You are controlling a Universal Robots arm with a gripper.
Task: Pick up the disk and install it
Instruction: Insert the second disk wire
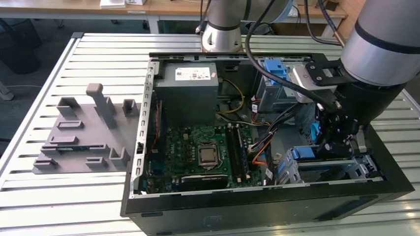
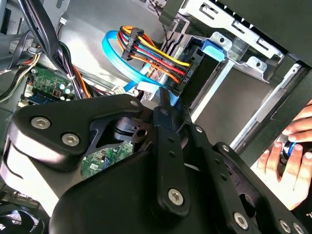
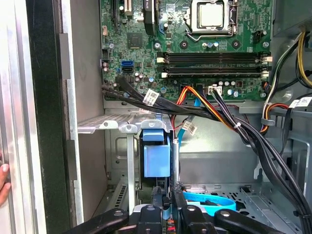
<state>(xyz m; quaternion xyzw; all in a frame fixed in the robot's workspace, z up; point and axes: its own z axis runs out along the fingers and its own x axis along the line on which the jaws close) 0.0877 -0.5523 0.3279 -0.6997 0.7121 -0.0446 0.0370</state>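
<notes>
Black linkage arms of your gripper (image 3: 168, 207) sit nearest in both wrist views, fingers nearly closed on the upright edge of the silver-grey disk with blue plastic rails (image 3: 157, 158). You have it standing on edge in the metal drive cage (image 1: 341, 167) at the open black computer case's (image 1: 262, 211) corner, beside the green motherboard (image 1: 200, 152).

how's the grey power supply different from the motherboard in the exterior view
The power supply is a plain grey box with a white sticker on top; the motherboard is a flat green board crowded with parts and a square silver socket. The power supply sits at the far end, near the arm's base; the motherboard lies nearer the camera. Both are inside the open black case.
</notes>
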